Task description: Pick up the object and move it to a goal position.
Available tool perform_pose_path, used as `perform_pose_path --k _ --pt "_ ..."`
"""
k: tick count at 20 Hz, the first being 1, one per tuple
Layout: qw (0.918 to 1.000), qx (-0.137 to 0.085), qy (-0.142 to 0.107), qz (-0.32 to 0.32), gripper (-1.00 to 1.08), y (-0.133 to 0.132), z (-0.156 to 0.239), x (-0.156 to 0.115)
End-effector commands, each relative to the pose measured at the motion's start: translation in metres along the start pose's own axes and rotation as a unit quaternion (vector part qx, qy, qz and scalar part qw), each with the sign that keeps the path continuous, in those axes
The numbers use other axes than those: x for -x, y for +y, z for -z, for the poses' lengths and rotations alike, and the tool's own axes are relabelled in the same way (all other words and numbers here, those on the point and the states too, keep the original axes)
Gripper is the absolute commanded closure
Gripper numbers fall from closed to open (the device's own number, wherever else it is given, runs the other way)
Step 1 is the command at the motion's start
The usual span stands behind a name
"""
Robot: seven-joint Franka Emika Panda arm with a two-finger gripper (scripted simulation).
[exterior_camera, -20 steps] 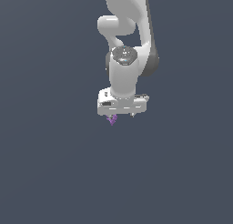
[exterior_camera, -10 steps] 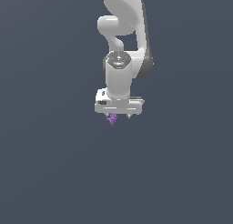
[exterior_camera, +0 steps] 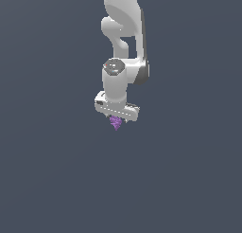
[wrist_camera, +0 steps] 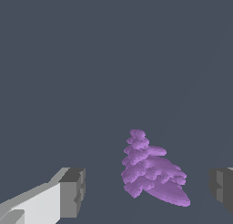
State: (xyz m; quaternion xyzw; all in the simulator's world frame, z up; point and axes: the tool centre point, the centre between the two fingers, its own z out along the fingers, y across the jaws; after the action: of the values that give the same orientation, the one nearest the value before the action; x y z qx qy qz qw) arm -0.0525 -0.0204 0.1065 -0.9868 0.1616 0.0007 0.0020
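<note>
End effector (exterior_camera: 116, 118) is spread wide open, fingers (wrist_camera: 73, 192) clear of the bumpy purple cone-shaped lump (wrist_camera: 151, 171) sitting between them, not touching either one.

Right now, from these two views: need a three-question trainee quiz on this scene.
1. True or false: the white gripper has its dark grey fingers clamped on the bumpy purple cone-shaped lump.
2. In the wrist view, the lump sits: A) between the fingers, B) outside both fingers, C) out of sight.
3. Fill in: in the exterior view, the lump shows just ___ the gripper's body.

Key: 1 false, a gap shows on each side of the lump; 2 A; 3 below.
</note>
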Motion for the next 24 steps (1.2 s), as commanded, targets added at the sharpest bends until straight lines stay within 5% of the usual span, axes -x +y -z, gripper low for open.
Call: perform_pose_path --k 1,24 --pt "0.9996 0.000 0.001 -0.029 -0.92 0.008 -0.007 0.006" --pt "0.9971 0.002 0.001 -0.076 -0.92 0.023 -0.058 0.017"
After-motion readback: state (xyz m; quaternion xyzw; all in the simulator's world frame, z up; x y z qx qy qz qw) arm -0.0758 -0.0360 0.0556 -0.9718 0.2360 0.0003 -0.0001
